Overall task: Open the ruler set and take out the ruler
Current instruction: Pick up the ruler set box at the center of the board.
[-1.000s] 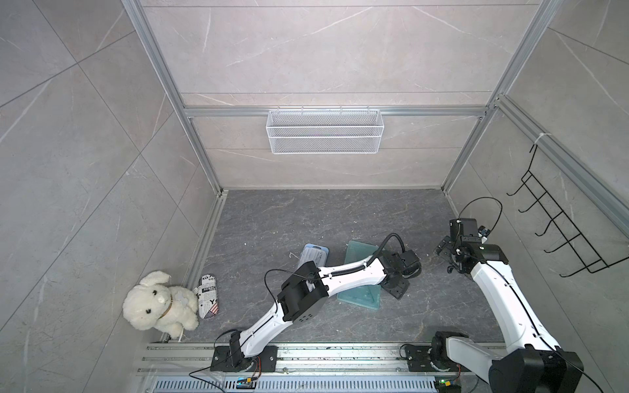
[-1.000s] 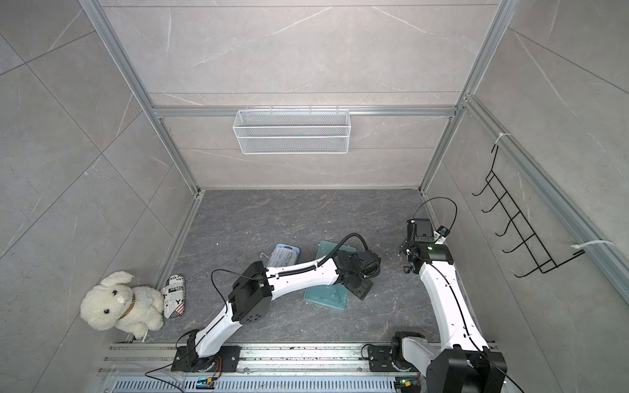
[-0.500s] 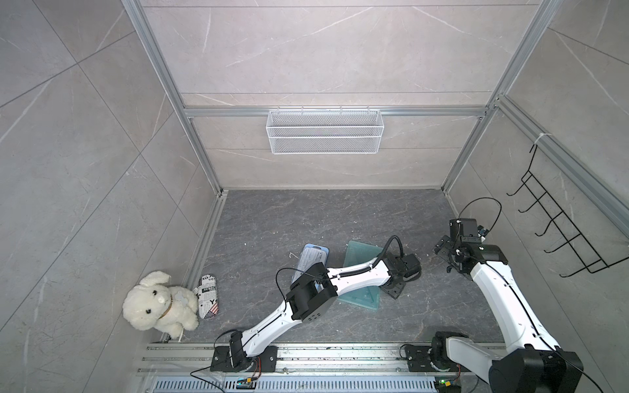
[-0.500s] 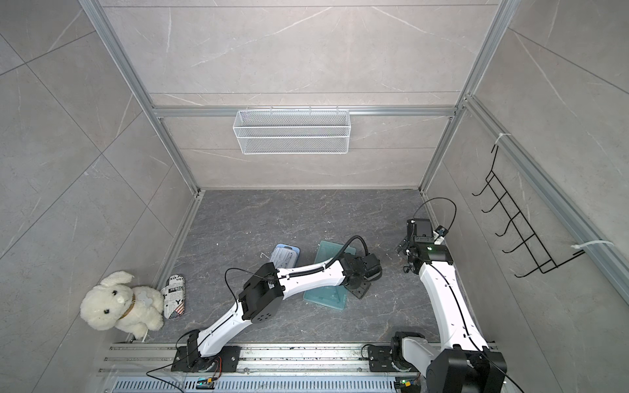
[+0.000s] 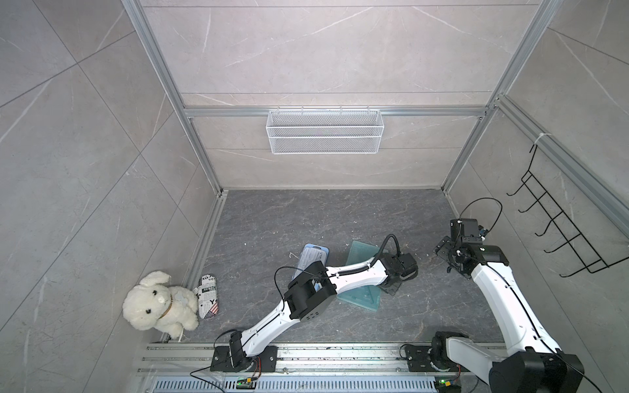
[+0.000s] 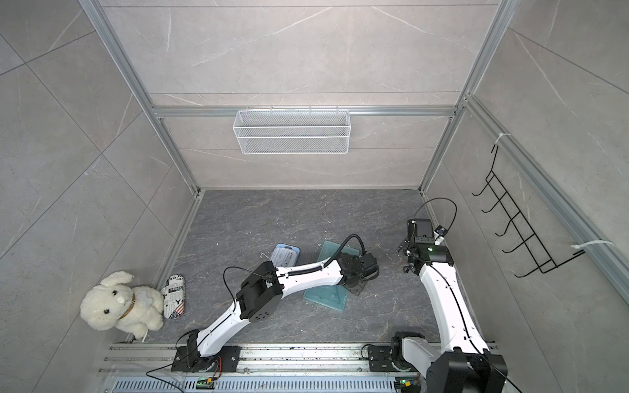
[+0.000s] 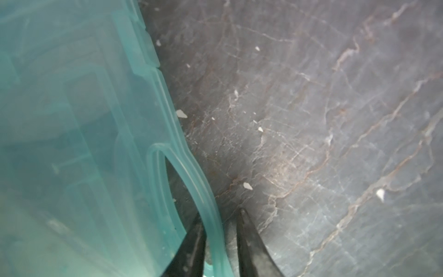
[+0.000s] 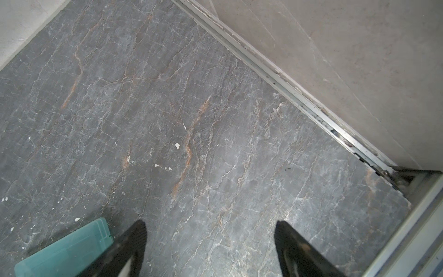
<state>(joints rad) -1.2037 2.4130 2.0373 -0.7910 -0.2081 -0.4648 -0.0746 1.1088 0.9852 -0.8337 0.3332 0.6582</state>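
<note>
Ruler set (image 5: 359, 297) flat on dark floor (image 5: 306, 217), mid-scene, half under the left forearm. Left gripper (image 7: 220, 213) low at the edge facing the right arm, arm stretched nearly level, elbow bent. Shown by the left wrist view alone: fingers (image 7: 247, 239) astride the teal rim loop, drawn narrow, with a sliver of floor beside one. Clamped or not, cannot tell. Right gripper (image 8: 211, 223) spread wide over bare floor, set's corner beside one finger. Against a second ago: set unmoved, left gripper lower and narrower, right arm barely shifted.
</note>
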